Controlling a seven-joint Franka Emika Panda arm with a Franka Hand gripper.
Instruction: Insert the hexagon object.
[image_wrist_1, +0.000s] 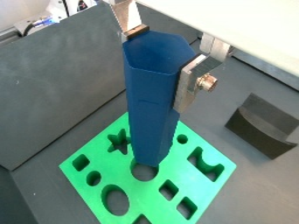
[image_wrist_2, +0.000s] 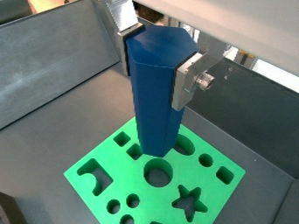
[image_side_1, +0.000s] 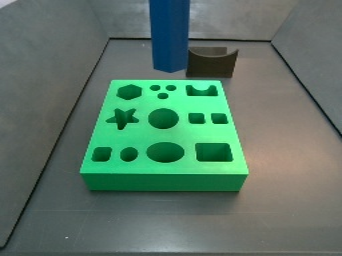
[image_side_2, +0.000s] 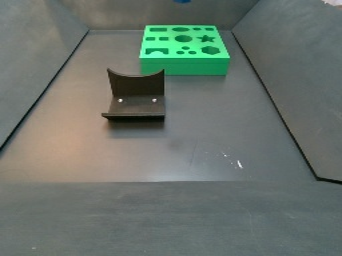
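Observation:
The hexagon object is a tall blue bar with faceted sides (image_wrist_1: 152, 105), also seen in the second wrist view (image_wrist_2: 158, 105). It hangs upright in my gripper (image_wrist_1: 162, 54), whose silver fingers (image_wrist_2: 187, 80) are shut on its upper end. In a side view the bar (image_side_1: 168, 35) ends a little above the far edge of the green block (image_side_1: 227, 175). The block has several shaped holes, among them a hexagon hole (image_side_1: 128, 91). In both wrist views the bar's lower end hides part of the block (image_wrist_1: 93, 175). The gripper and all but the bar's lower tip are out of frame in the side view that shows the block far off (image_side_2: 214, 62).
The dark fixture with a curved notch (image_side_1: 211, 60) stands just behind the block. It also shows in a wrist view (image_wrist_1: 263, 122) and a side view (image_side_2: 134, 97). Grey walls (image_wrist_2: 47, 70) ring the dark floor.

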